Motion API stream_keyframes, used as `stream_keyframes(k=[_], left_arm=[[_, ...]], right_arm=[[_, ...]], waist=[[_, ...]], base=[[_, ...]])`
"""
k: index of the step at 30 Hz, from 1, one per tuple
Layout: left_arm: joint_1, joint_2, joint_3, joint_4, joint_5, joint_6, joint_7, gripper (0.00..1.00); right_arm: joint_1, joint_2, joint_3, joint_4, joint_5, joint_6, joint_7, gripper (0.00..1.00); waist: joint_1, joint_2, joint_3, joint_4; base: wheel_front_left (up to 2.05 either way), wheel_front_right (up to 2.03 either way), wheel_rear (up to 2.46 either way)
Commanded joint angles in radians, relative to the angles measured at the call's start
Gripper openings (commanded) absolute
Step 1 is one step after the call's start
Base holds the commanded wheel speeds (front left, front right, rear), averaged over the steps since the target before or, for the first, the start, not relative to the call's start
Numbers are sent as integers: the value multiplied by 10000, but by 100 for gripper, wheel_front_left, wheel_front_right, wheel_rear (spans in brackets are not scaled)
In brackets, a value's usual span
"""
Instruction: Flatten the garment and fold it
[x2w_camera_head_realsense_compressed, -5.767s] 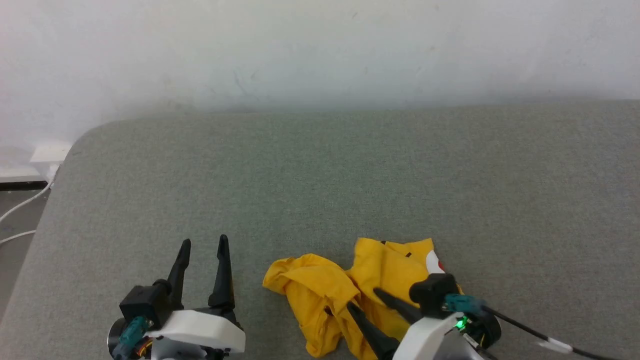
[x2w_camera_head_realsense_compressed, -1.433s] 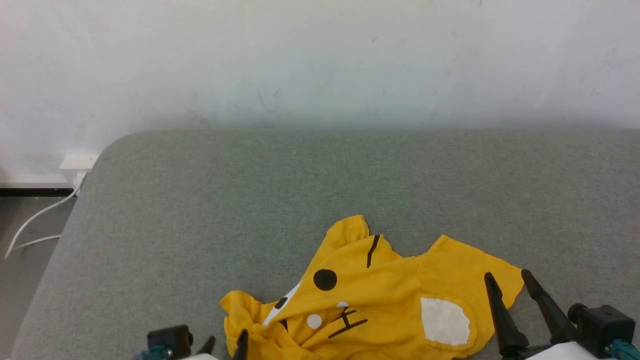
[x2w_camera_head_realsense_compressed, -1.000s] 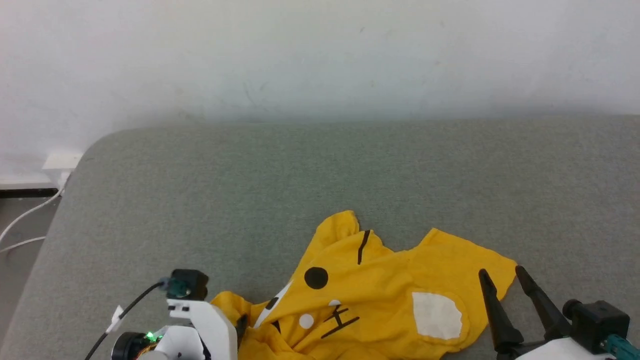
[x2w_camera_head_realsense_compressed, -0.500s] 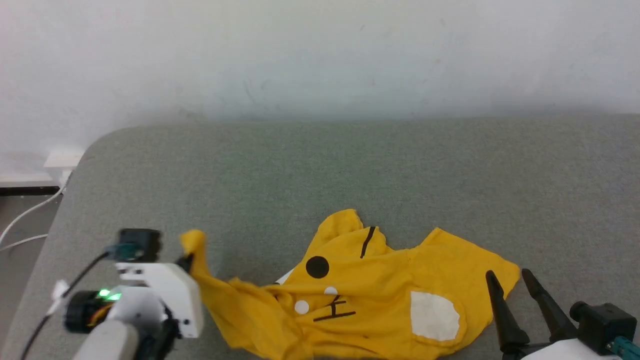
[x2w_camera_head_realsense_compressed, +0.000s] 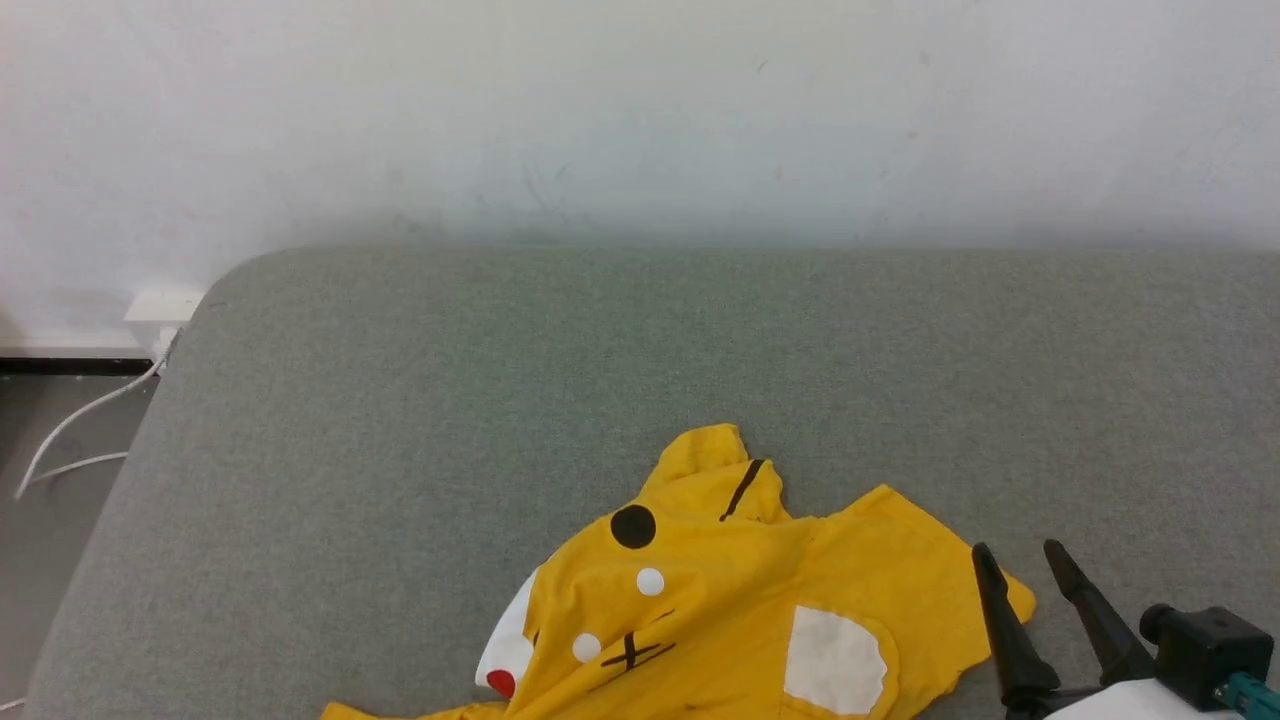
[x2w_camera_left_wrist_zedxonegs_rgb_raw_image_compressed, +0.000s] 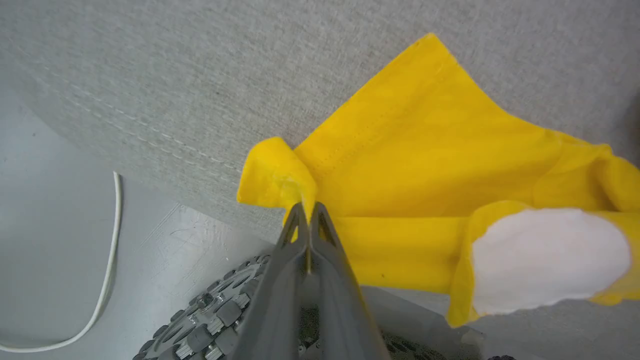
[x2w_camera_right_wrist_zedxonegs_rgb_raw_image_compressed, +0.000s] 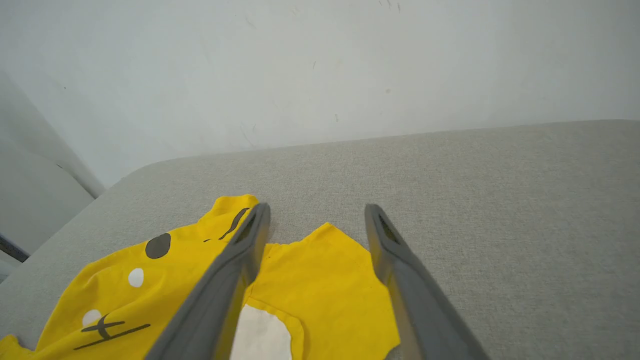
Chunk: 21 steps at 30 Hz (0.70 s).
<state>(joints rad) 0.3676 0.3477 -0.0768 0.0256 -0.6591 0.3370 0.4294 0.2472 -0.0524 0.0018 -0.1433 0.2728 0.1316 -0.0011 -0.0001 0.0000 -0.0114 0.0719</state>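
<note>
The garment (x2w_camera_head_realsense_compressed: 740, 610), a yellow shirt, lies crumpled on the near part of the grey padded surface (x2w_camera_head_realsense_compressed: 600, 350), towards that surface's right half. The bottom of the head view cuts off its lower part, so its full outline cannot be made out. A black spot (x2w_camera_head_realsense_compressed: 633, 526), small white dots, thin black strokes and a white patch (x2w_camera_head_realsense_compressed: 835, 660) show on the cloth. A red dot (x2w_camera_head_realsense_compressed: 500, 683) sits on a white area at its left fringe.

In the left wrist view the left gripper (x2w_camera_left_wrist_zedxonegs_rgb_raw_image_compressed: 306, 210) has its fingers pressed together on a bunched yellow fold, right at the padded surface's edge. The very tips are in view. From there the shirt spreads up onto the surface, and a folded part with white fabric (x2w_camera_left_wrist_zedxonegs_rgb_raw_image_compressed: 545, 260) hangs over the edge. Below the edge are a knobbly tyre (x2w_camera_left_wrist_zedxonegs_rgb_raw_image_compressed: 220, 320), half cut off, and a white cable (x2w_camera_left_wrist_zedxonegs_rgb_raw_image_compressed: 107, 290) on the floor.

The right gripper (x2w_camera_head_realsense_compressed: 1016, 550) hovers over the surface's near right part, fingers spread apart and holding nothing. Its left finger overlaps the shirt's right edge in the head view, but it does not touch the cloth.
</note>
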Motion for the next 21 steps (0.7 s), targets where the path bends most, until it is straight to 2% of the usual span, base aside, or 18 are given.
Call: stream_keyframes(k=[1,2,8,11,15,21], left_arm=[[-51,-55,32,135,5,29,-113,43],[-125,-111,27,193,25,8,-257,100],[-1054,-143,104,-66,480,-391,-1807,100],[-1583,-68,-289,-317,763,-768,-2060,100],[-2544,-81,-1405,-243,1015,-1511,-1440,100],[-4112,-10,-2840,1097,1331,-2530,102,100]], right_arm=[[-24,22,15,-41,-13,-9,31,100],[-46,22,26,-48,-23,-9,54,100],[-33,22,-13,-77,-68,-9,172,100],[21,22,-23,-60,-43,-9,208,100],[46,22,-6,-67,-10,-9,241,100],[-31,22,91,-139,-62,-9,341,100]], waist=[[1,0,14,-8],[1,0,15,-21],[1,0,-171,-148],[1,0,-302,-239],[1,0,-347,-324],[1,0,-207,-710]], base=[[0,0,0],[0,0,0],[0,0,0],[0,0,0],[0,0,0],[0,0,0]])
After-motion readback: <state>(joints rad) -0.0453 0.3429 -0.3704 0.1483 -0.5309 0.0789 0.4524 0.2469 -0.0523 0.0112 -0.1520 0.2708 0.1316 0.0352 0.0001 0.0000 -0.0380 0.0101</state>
